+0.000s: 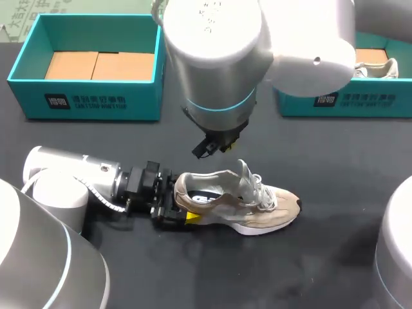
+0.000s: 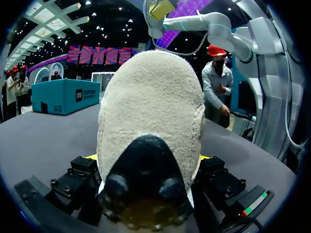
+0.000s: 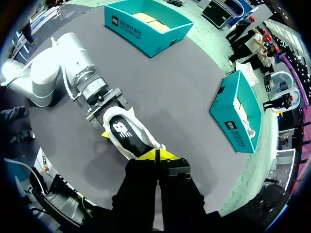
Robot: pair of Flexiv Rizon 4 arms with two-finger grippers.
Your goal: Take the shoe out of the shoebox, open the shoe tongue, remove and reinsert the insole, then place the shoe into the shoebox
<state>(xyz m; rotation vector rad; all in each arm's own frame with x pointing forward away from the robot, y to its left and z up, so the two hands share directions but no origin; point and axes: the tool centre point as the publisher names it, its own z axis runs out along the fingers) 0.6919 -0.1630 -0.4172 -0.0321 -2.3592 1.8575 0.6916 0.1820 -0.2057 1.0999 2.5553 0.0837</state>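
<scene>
A beige sneaker (image 1: 248,206) lies on its sole on the dark table, toe pointing right and tongue (image 1: 244,170) standing up. Its black insole (image 3: 121,130) shows inside the opening. My left gripper (image 1: 185,207) lies low on the table with its wide-set fingers touching both sides of the heel (image 2: 150,107), so it is shut on the shoe. My right gripper (image 3: 156,156) hangs over the shoe's opening with its yellow tips pressed together and nothing visible between them. In the head view, those fingers show below the right arm's wrist (image 1: 215,138).
A teal shoebox (image 1: 84,103) with brown cardboard inside stands at the far left. A second teal shoebox (image 1: 347,103) at the far right holds another pale shoe (image 1: 376,69). Bare dark tabletop lies in front of and to the right of the sneaker.
</scene>
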